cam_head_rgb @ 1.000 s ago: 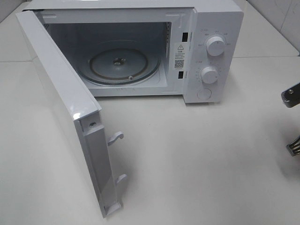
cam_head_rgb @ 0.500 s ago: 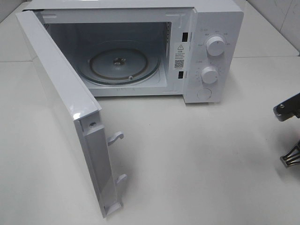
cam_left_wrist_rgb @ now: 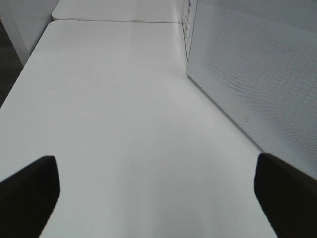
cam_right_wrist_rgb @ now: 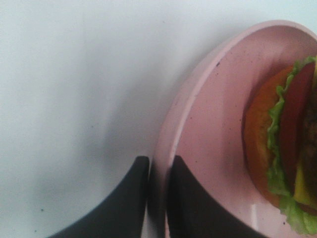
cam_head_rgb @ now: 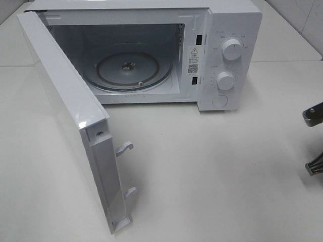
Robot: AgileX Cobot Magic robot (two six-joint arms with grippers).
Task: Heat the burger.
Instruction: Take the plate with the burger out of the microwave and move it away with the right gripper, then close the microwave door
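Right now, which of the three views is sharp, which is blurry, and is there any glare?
Exterior high: sharp and evenly lit, with a small glare spot on the door edge and a soft shadow under the microwave. Left wrist: soft, the table washed out near white, claw tips dark blurs. Right wrist: very close, so plate, burger and claw are out of focus.

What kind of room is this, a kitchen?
Probably a mock kitchen on a test bench: an open white microwave on a bare white table, and a burger on a pink plate.
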